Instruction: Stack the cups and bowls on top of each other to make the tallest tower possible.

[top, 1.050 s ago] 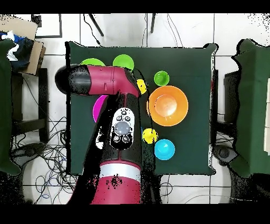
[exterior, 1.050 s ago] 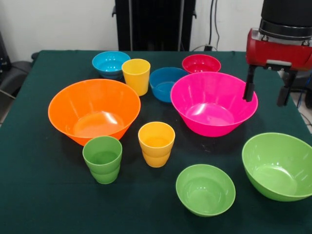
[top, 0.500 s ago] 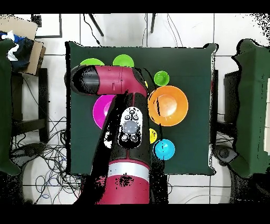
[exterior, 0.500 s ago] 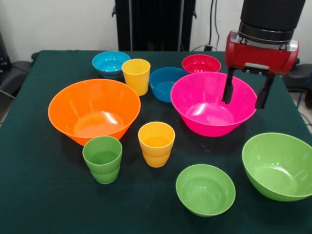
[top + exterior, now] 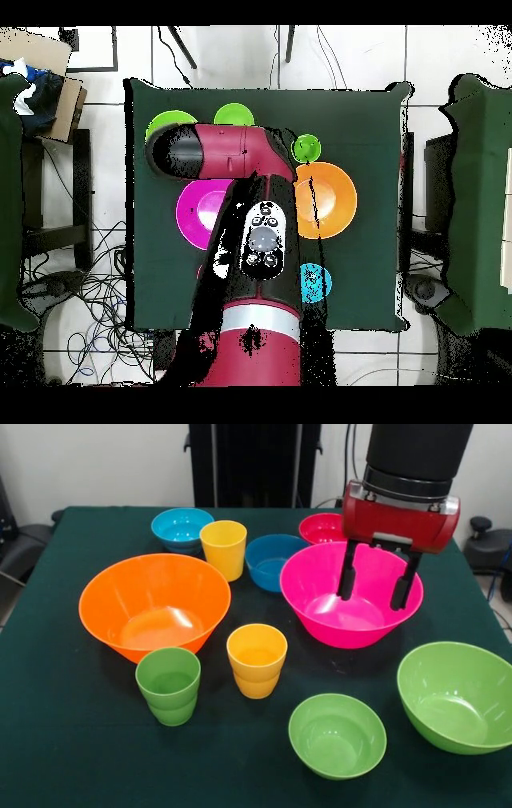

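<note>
In the front view the arm (image 5: 418, 456) is cut off by the top edge, and its red wrist block covers the right side of the red-pink bowl (image 5: 322, 526). The large lime green bowl (image 5: 458, 696) runs off the right edge. The yellow cup (image 5: 223, 548) hides part of the light blue bowl (image 5: 181, 527).

From overhead, the arm covers much of the counter (image 5: 370, 150): the large hot pink bowl (image 5: 200, 212) and large orange bowl (image 5: 335, 198) show only in part, and most of the light blue bowl shows.
</note>
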Controlling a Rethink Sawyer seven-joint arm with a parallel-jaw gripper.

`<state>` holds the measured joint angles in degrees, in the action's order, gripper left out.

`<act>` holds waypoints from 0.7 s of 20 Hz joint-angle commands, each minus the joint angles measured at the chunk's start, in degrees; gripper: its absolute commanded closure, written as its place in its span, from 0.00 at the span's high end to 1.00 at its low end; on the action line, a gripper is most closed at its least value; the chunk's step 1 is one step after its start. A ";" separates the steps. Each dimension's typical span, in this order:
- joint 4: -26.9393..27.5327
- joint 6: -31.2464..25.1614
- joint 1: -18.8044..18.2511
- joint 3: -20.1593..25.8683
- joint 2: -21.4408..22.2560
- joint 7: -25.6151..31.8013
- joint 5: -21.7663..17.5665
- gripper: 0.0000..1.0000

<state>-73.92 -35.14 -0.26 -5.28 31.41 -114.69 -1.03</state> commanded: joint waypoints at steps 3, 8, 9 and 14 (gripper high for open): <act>-4.90 3.06 -3.58 8.76 -0.86 9.19 -6.55 1.00; -4.48 2.69 -5.13 10.08 -0.78 10.05 -8.08 1.00; -4.49 2.78 -5.62 10.46 -0.79 10.24 -8.43 1.00; -4.75 3.42 -7.23 11.99 -0.71 10.80 -10.19 1.00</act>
<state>-74.16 -34.70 -5.77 -0.87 31.53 -114.69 -5.64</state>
